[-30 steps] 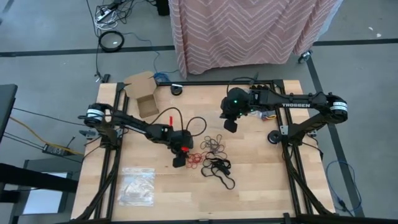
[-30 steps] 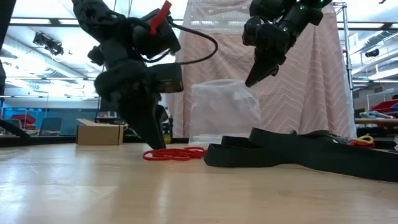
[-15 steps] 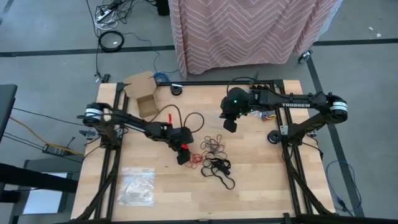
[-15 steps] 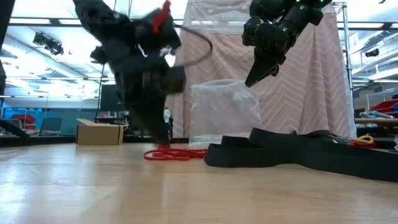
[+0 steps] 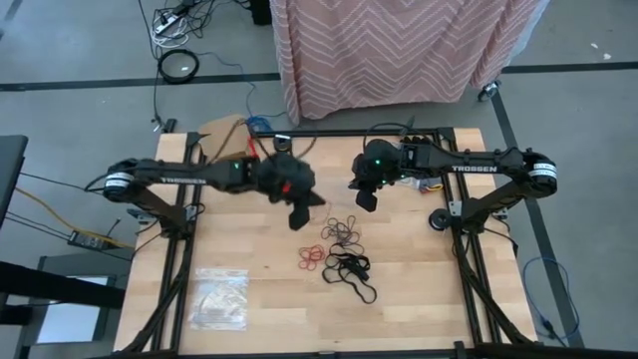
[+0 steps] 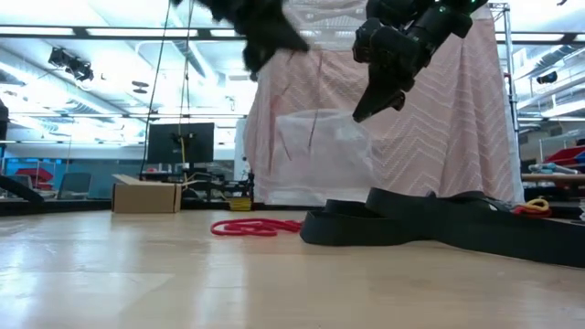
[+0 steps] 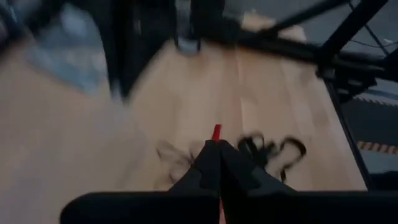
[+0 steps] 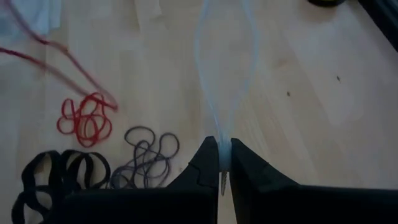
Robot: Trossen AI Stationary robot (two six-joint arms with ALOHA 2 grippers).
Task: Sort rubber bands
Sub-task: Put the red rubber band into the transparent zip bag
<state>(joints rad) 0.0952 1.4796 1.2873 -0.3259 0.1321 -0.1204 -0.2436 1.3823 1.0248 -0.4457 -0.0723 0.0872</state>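
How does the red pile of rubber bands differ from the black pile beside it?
The red rubber bands are thin, small loops; the black rubber bands are broader and larger. The red pile is compact; the black pile sprawls wider. Both lie on the table.

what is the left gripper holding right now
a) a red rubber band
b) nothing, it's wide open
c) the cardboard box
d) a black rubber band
a: in the left wrist view the left gripper is shut with a red rubber band poking out between its fingertips, lifted above the table while the red pile and the black bands lie below.
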